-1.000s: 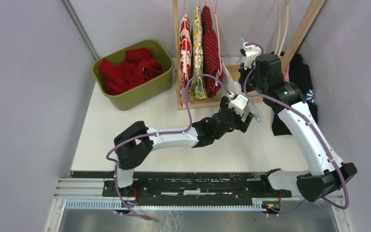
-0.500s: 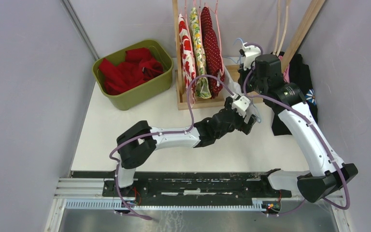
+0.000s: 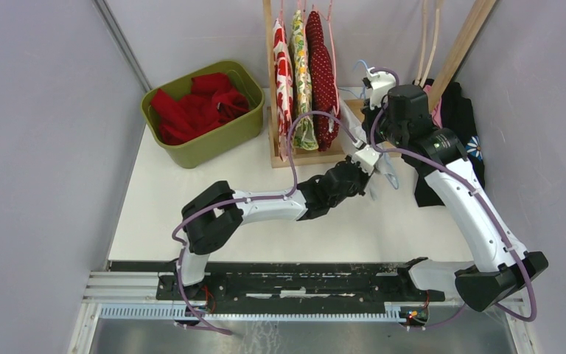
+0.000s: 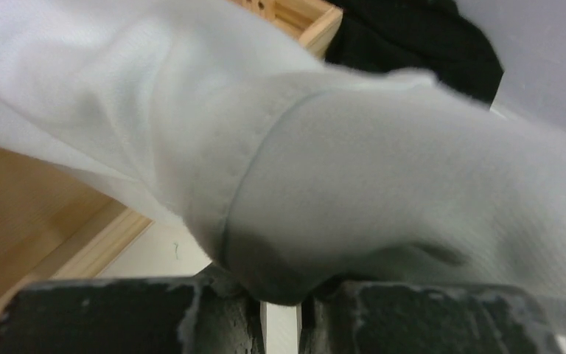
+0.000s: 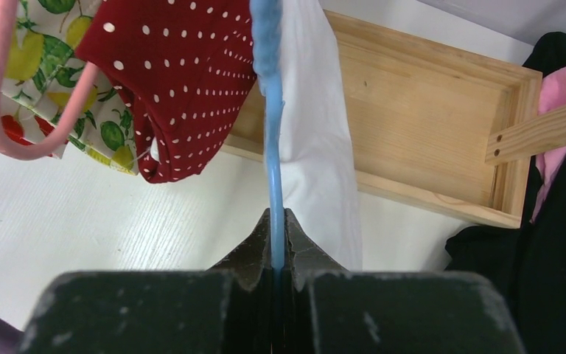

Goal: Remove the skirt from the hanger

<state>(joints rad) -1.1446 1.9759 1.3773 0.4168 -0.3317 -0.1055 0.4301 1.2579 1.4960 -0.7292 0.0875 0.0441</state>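
Since a second earlier, your left gripper (image 4: 281, 296) had pushed further toward the rack (image 5: 427, 125). It had also drawn its fingers (image 4: 118, 317) in from wide apart to nearly together, and they were pinched on a fold of the white skirt (image 4: 383, 162). Seen from the left wrist, that fold bulged down into the narrow gap between the two black fingers. The rest of the cloth rose just above them and filled most of the view, its seam curving up from the gap. Your right gripper (image 5: 277, 228) had barely shifted over the same second; its fingers were clamped on the blue hanger (image 5: 269, 110), which ran straight up from between their tips. The skirt hung on that hanger, draping just up and to the right of the right fingers, in front of the rack's wooden base. Up and to the left of those fingers hung a red dotted cloth (image 5: 184, 81) beside a pink hanger (image 5: 0, 96), both apart from the fingertips. A black cloth (image 5: 553, 221) lay well off to their right, past the end of the rack. On both sides of the right fingers the white table (image 5: 81, 214) showed. From above, the two grippers sat close together, the left just nearer you than the right, with the skirt running between them.
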